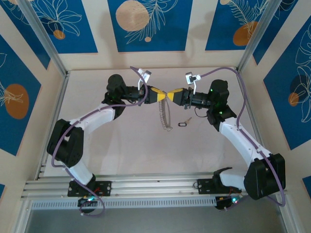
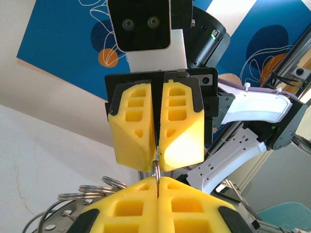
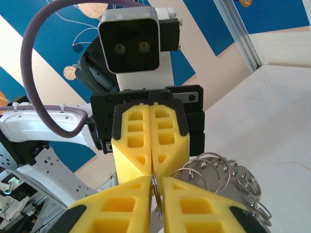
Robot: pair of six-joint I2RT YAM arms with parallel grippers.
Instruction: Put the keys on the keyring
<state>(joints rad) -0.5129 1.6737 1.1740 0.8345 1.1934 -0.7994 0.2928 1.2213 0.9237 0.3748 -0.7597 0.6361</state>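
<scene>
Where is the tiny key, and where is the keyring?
key (image 1: 183, 124), top external view, on its black oblong head.
keyring (image 1: 164, 116), top external view, on the dangling silvery chain of small rings.

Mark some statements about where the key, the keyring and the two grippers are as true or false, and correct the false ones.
1. The left gripper and the right gripper meet tip to tip. True.
2. The key already hangs on the keyring. False: it lies on the table, apart from the keyring.
3. The left gripper is wide open. False: it is shut on a ring of the keyring.
4. The keyring trails from the point where the grippers meet. True.
5. The right gripper holds the key. False: it is closed on the keyring.
</scene>
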